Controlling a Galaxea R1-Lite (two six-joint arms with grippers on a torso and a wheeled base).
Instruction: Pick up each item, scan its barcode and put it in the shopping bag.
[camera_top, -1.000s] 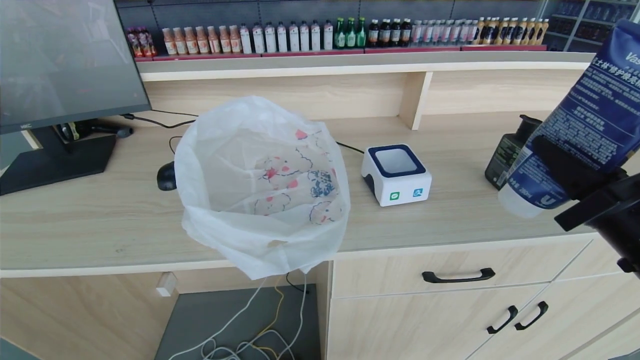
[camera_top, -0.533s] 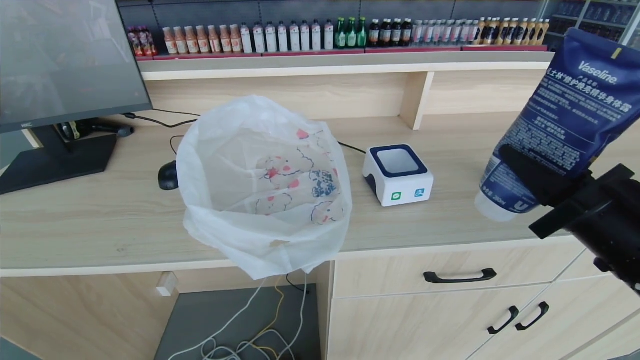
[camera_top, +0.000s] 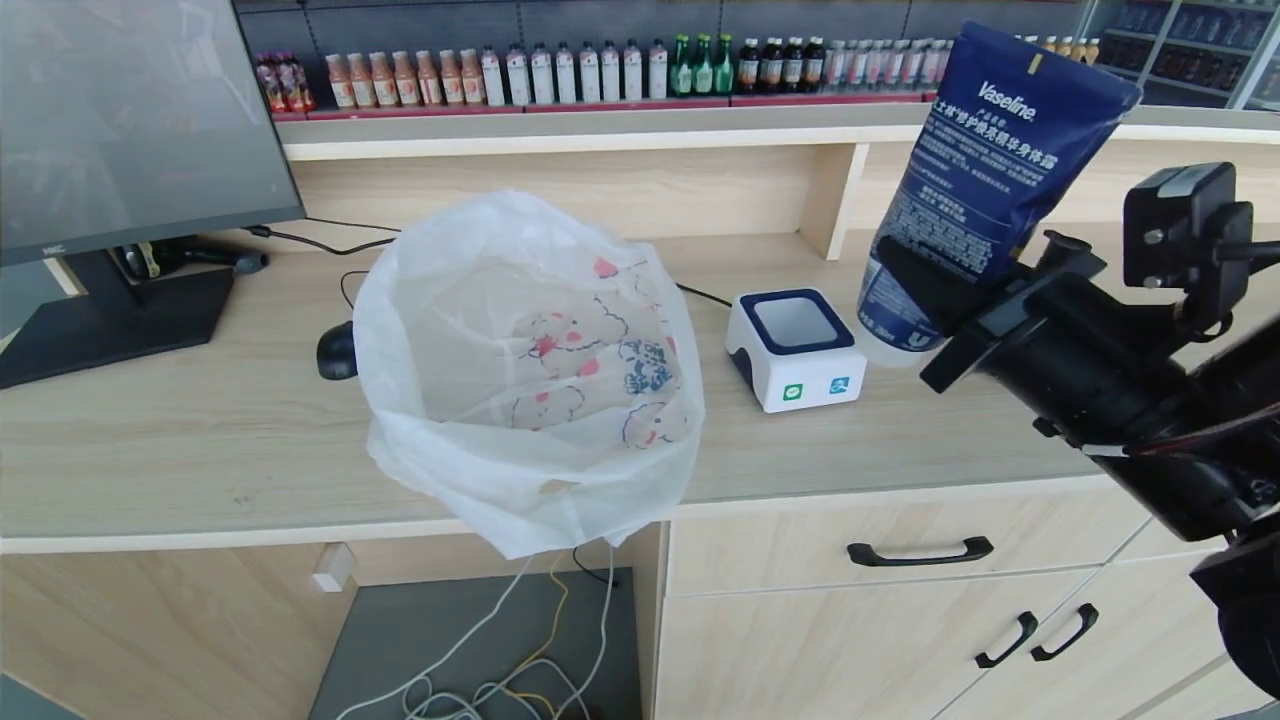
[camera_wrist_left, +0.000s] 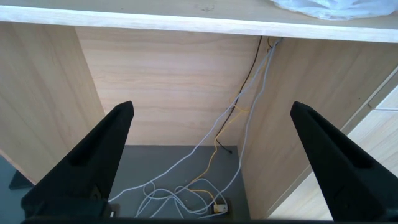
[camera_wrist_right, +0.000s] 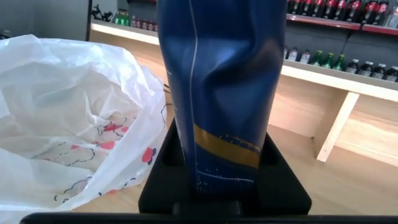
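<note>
**Q:** What does the right gripper hold, and how?

**A:** Its jaws are clamped on the lower part of a blue lotion tube. The tube is held cap-down, with its crimped end leaning toward 1 o'clock. The right wrist view shows the same grip: the right gripper has a black pad pressed against each side of the tube.

**Q:** Where is the tube relative to the scanner?

**A:** The white, blue-rimmed scanner sits on the wooden counter. The tube's white cap is just beside the scanner, at its 3 o'clock. The cap does not touch the counter.

**Q:** And the shopping bag?

**A:** The white shopping bag, printed with cartoon figures, stands open at the scanner's 9 o'clock, and its lower edge overhangs the counter front.

**Q:** What is the state of the left gripper?

**A:** Its black fingers are spread wide with nothing between them. It is in front of the counter edge and faces a recess where cables hang.

**Q:** What else is there?

**A:** A monitor stands at the bag's 10 o'clock and a black mouse at its 9 o'clock. Rows of bottles line the shelf at 12 o'clock.
</note>
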